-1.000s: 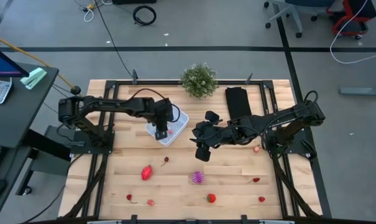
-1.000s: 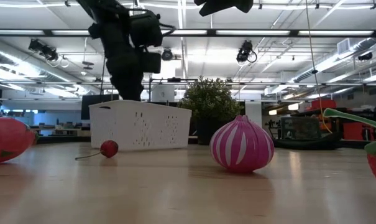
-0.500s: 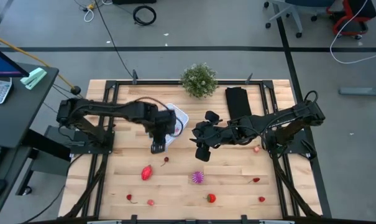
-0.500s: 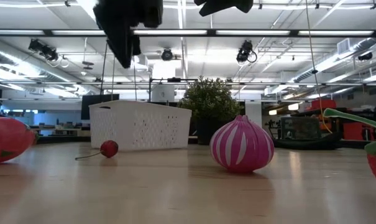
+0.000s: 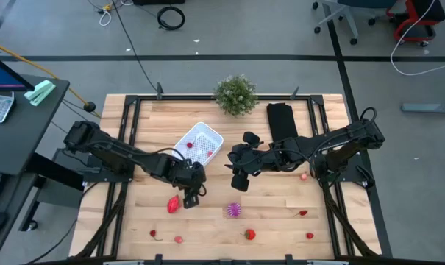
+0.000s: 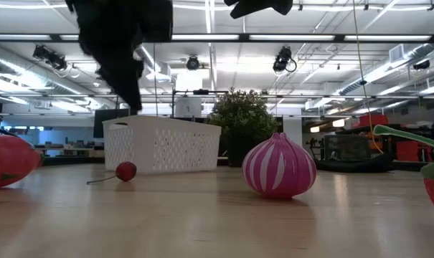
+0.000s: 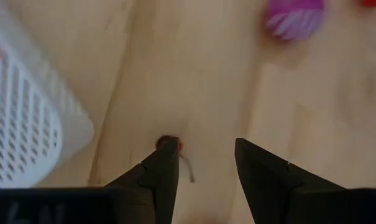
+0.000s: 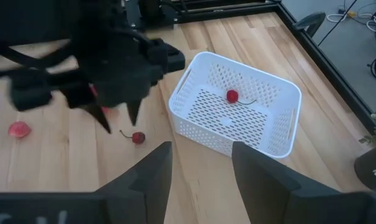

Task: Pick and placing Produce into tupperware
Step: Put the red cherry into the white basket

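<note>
The white tupperware (image 5: 198,145) sits on the table's far-middle part, and its perforated wall shows in the low view (image 6: 161,143). Small red produce lies inside it (image 8: 232,96). A stemmed red cherry (image 8: 138,137) lies on the wood near its near side. My left gripper (image 7: 203,146) hovers open above that cherry (image 7: 169,144), which shows beside one fingertip. The low view shows the gripper (image 6: 127,86) well above the cherry (image 6: 125,170). My right gripper (image 8: 200,149) waits open at mid-table (image 5: 239,180).
More produce lies along the near part of the table. There is a red piece (image 5: 173,204), a purple striped onion (image 5: 235,210), a strawberry (image 5: 249,235) and several small red bits. A pinkish piece (image 5: 304,176) lies at the right. A potted plant (image 5: 235,94) and black cloth (image 5: 282,121) stand at the far edge.
My left gripper has travelled from above the tupperware toward the table's near edge. It now hangs over the cherry on the wood. The tupperware's inside, which the gripper covered before, now shows with red produce in it.
</note>
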Controlling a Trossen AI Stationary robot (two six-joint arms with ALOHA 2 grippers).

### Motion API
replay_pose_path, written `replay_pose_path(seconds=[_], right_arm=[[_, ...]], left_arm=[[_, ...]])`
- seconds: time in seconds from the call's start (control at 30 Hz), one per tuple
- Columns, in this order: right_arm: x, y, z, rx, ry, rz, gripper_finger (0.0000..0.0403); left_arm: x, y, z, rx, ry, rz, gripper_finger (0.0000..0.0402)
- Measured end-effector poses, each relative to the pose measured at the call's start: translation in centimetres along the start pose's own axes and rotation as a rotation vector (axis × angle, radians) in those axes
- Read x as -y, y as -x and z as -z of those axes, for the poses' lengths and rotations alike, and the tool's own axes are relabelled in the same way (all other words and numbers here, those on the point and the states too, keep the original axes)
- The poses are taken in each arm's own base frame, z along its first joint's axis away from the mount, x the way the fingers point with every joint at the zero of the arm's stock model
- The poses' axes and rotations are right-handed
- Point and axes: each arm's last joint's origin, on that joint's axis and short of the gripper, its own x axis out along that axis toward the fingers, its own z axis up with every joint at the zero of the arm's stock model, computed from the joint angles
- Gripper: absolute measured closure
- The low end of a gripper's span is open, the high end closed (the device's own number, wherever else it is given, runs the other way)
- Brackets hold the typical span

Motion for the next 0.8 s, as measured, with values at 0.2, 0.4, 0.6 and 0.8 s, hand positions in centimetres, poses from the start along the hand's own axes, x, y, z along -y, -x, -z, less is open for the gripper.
replay_pose_path(seconds=[0.2, 0.4, 0.6, 0.8], right_arm=[[0.0, 0.0, 0.0, 0.000, 0.000, 0.000, 0.0227], [0.0, 0.0, 0.0, 0.000, 0.003, 0.000, 0.0227], [0.0, 0.0, 0.0, 0.001, 0.004, 0.000, 0.0227], [0.0, 0.0, 0.0, 0.000, 0.005, 0.000, 0.0227]], left_arm=[[-1.7, -2.7, 2.9, -0.007, 0.122, -0.042, 0.0233], [-2.2, -3.9, 3.9, 0.060, 0.133, 0.007, 0.0240], [-2.8, -4.8, 5.0, 0.073, 0.191, 0.019, 0.0235], [-3.1, -5.2, 5.5, 0.117, 0.190, 0.044, 0.0221]])
